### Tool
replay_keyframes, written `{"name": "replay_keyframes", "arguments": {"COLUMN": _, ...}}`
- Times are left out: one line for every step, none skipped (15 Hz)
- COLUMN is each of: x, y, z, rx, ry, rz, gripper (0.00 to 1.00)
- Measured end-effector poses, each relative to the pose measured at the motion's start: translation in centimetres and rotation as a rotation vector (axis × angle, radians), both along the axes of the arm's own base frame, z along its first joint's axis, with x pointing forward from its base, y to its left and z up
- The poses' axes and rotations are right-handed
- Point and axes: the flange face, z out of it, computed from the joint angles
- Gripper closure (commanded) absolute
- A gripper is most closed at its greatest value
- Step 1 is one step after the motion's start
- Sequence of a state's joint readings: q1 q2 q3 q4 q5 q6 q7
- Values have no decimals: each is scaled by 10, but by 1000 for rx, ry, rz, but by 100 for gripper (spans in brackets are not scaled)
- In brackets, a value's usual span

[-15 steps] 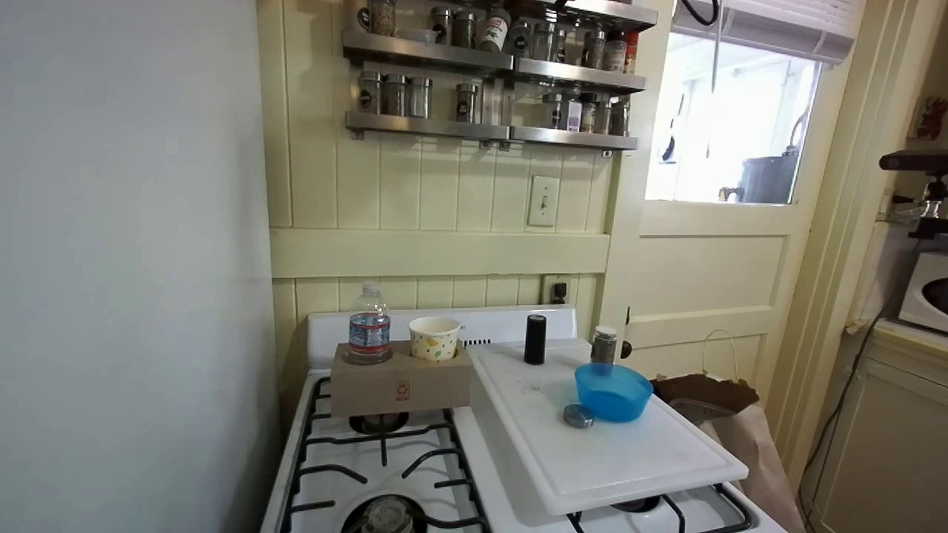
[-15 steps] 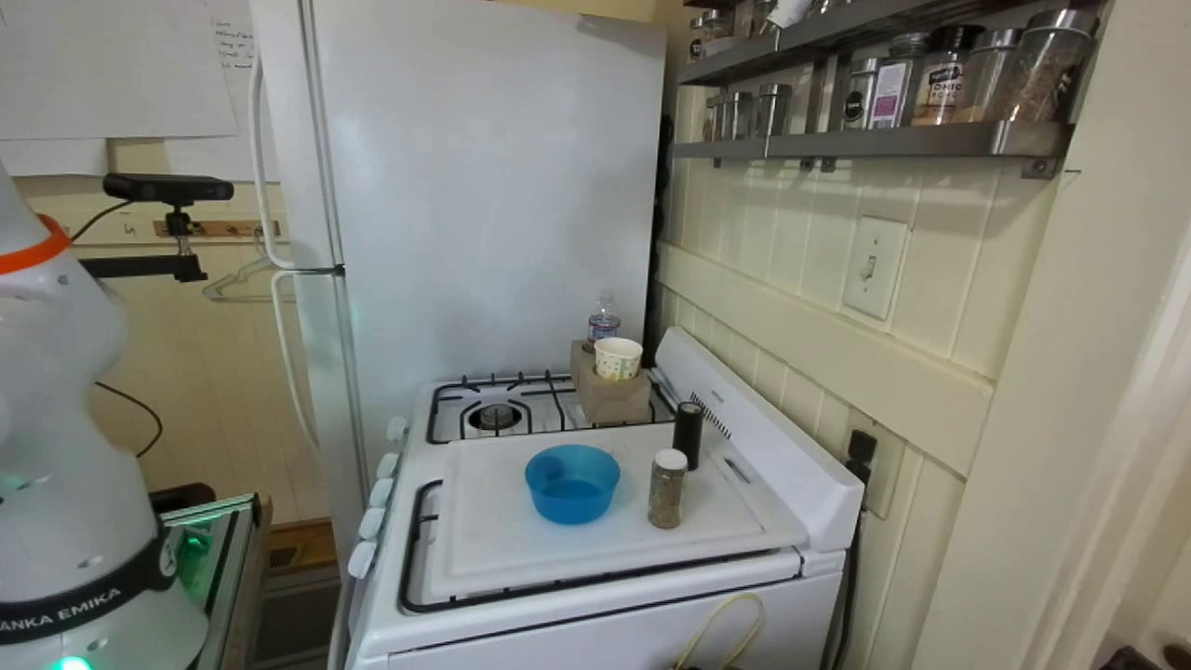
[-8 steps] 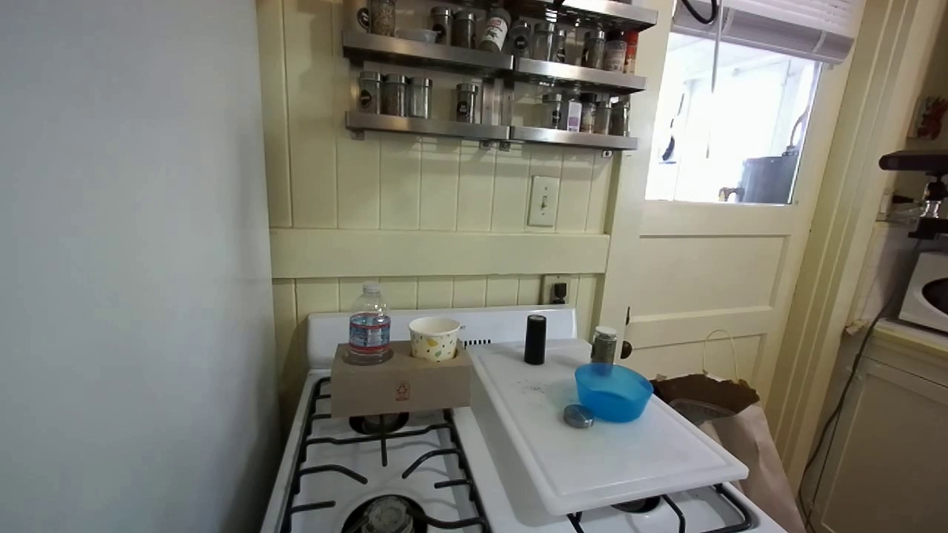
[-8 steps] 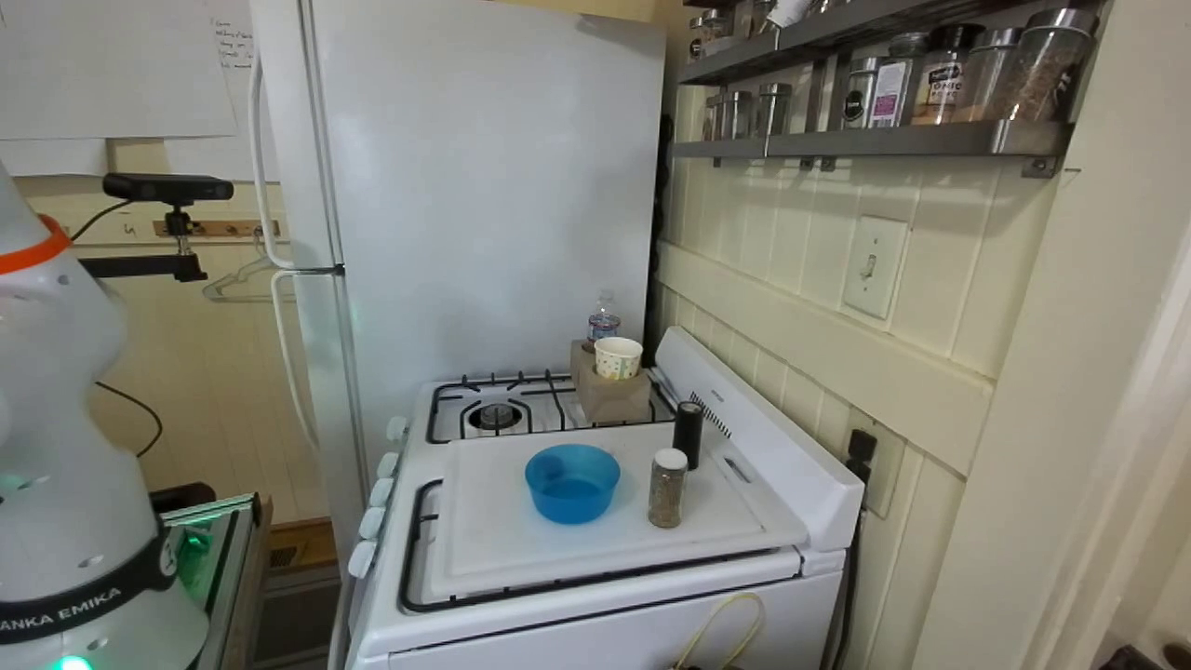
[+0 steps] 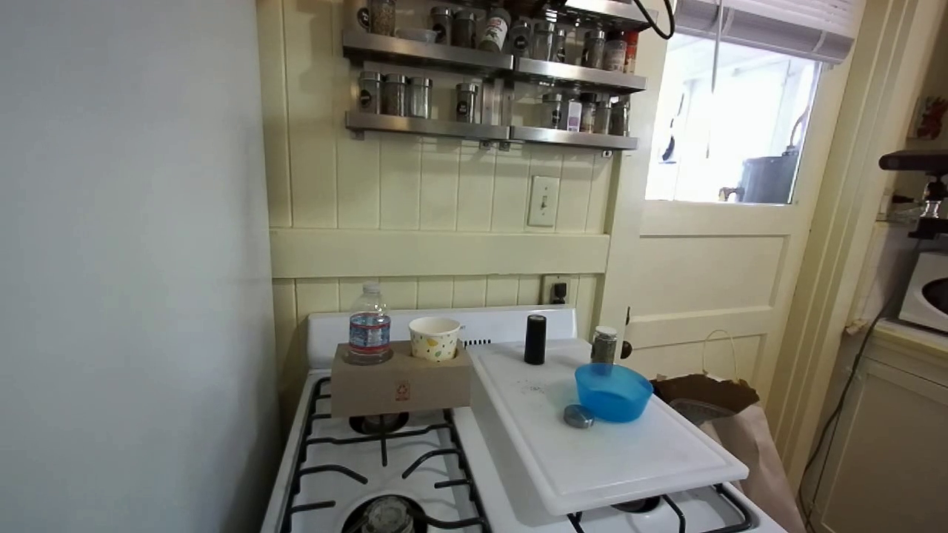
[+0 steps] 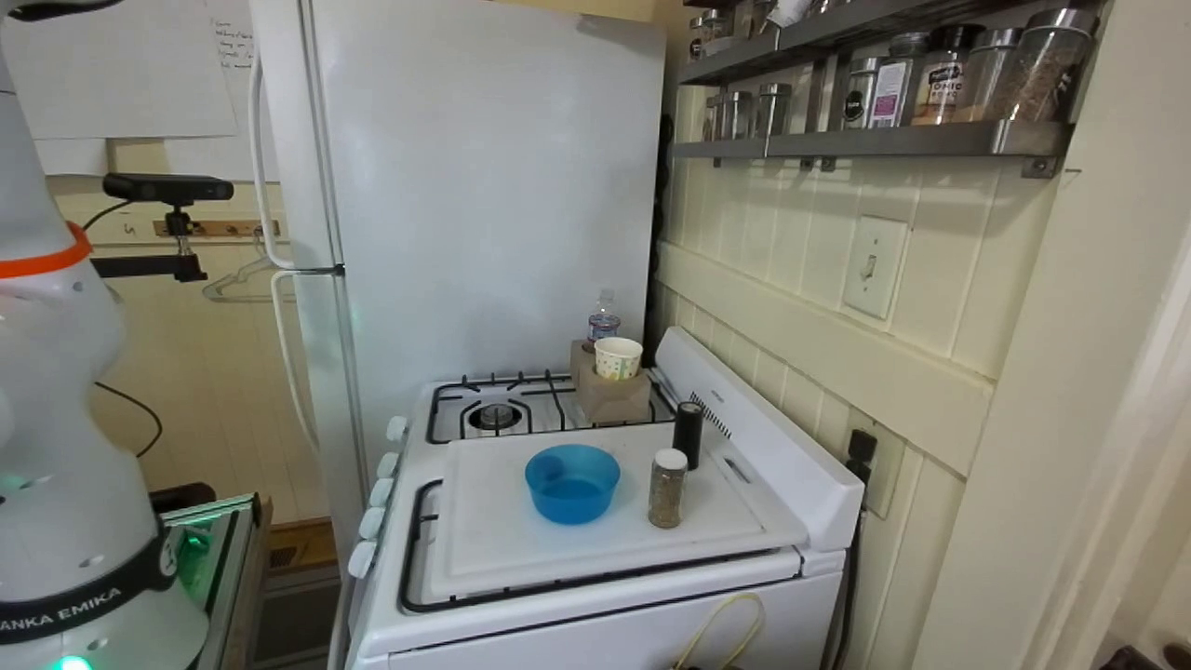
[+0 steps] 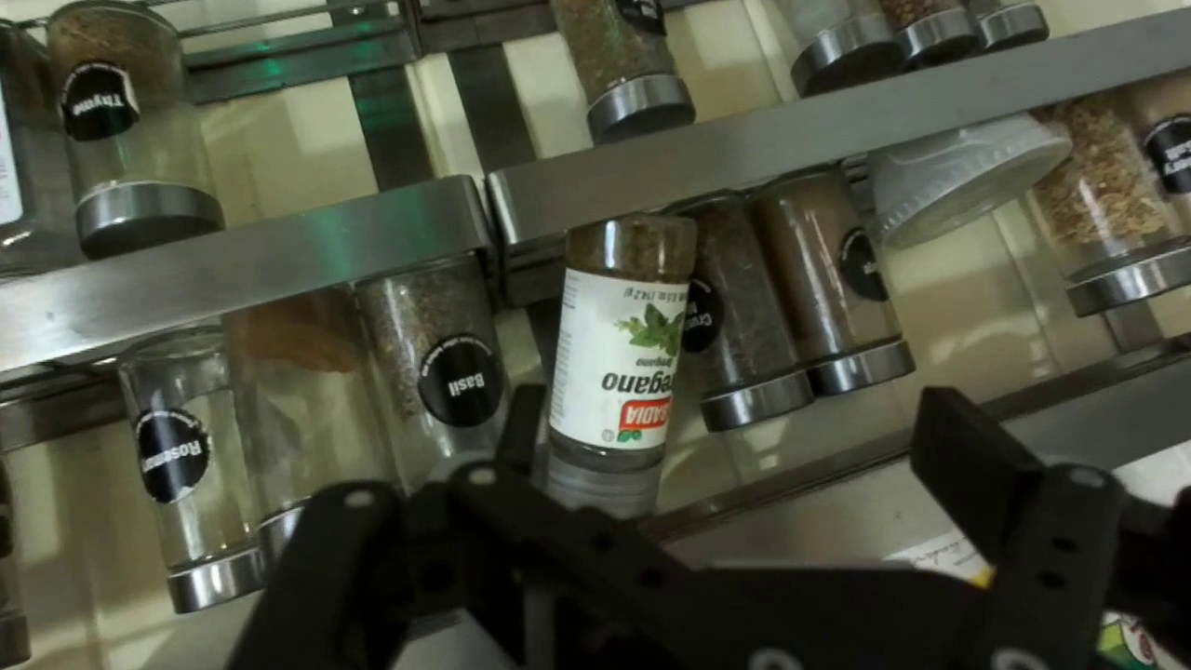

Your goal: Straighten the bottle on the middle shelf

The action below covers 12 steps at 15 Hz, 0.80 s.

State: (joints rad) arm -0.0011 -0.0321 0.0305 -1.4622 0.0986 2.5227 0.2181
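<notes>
The oregano bottle [image 7: 614, 358] with a white label stands tilted on the middle shelf [image 7: 726, 172], whose steel front rail crosses the wrist view, which is upside down. In an exterior view the bottle [image 5: 495, 31] leans at the right end of the shelf's left section [image 5: 429, 53]. Its white label [image 6: 789, 11] also shows at the top of an exterior view. My gripper [image 7: 740, 437] is open and empty. The bottle's cap end lies between the fingers in the picture, nearer the left finger; I cannot tell the depth gap. Only a dark part of the gripper shows at an exterior view's top edge.
A basil jar [image 7: 456, 372] stands beside the left finger, and dark spice jars [image 7: 744, 326] stand on the bottle's other side. The top shelf's rail [image 7: 1098, 419] is near the right finger. Below are the lower shelf [image 5: 426, 126], stove, blue bowl [image 5: 613, 392] and cardboard box [image 5: 400, 389].
The arm has moved: the cable at an exterior view's top has shifted left, and the dark gripper part reaches lower there. The upper arm has shifted right at the left edge. The bottle looks unchanged.
</notes>
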Motion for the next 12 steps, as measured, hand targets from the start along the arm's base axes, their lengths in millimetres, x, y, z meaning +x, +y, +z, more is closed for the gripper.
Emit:
{"name": "replay_keyframes", "arguments": {"x": 7, "y": 0, "z": -1, "rx": 4, "ry": -18, "rz": -2, "gripper": 0}}
{"name": "replay_keyframes", "arguments": {"x": 13, "y": 0, "z": -2, "rx": 10, "ry": -40, "rz": -6, "gripper": 0}}
{"name": "replay_keyframes", "arguments": {"x": 18, "y": 0, "z": -3, "rx": 14, "ry": -60, "rz": -9, "gripper": 0}}
{"name": "replay_keyframes", "arguments": {"x": 23, "y": 0, "z": -4, "rx": 20, "ry": -71, "rz": -12, "gripper": 0}}
{"name": "replay_keyframes", "arguments": {"x": 27, "y": 0, "z": -6, "rx": 25, "ry": -78, "rz": -14, "gripper": 0}}
{"name": "replay_keyframes", "arguments": {"x": 31, "y": 1, "z": -8, "rx": 31, "ry": -80, "rz": -16, "gripper": 0}}
{"name": "replay_keyframes", "arguments": {"x": 35, "y": 1, "z": -10, "rx": 37, "ry": -78, "rz": -18, "gripper": 0}}
{"name": "replay_keyframes", "arguments": {"x": 38, "y": 2, "z": -13, "rx": 44, "ry": -74, "rz": -20, "gripper": 0}}
{"name": "replay_keyframes", "arguments": {"x": 41, "y": 2, "z": -15, "rx": 49, "ry": -71, "rz": -22, "gripper": 0}}
{"name": "replay_keyframes", "arguments": {"x": 43, "y": 2, "z": -17, "rx": 55, "ry": -69, "rz": -25, "gripper": 0}}
{"name": "replay_keyframes", "arguments": {"x": 45, "y": 2, "z": -18, "rx": 60, "ry": -67, "rz": -27, "gripper": 0}}
{"name": "replay_keyframes", "arguments": {"x": 47, "y": 2, "z": -20, "rx": 63, "ry": -65, "rz": -28, "gripper": 0}}
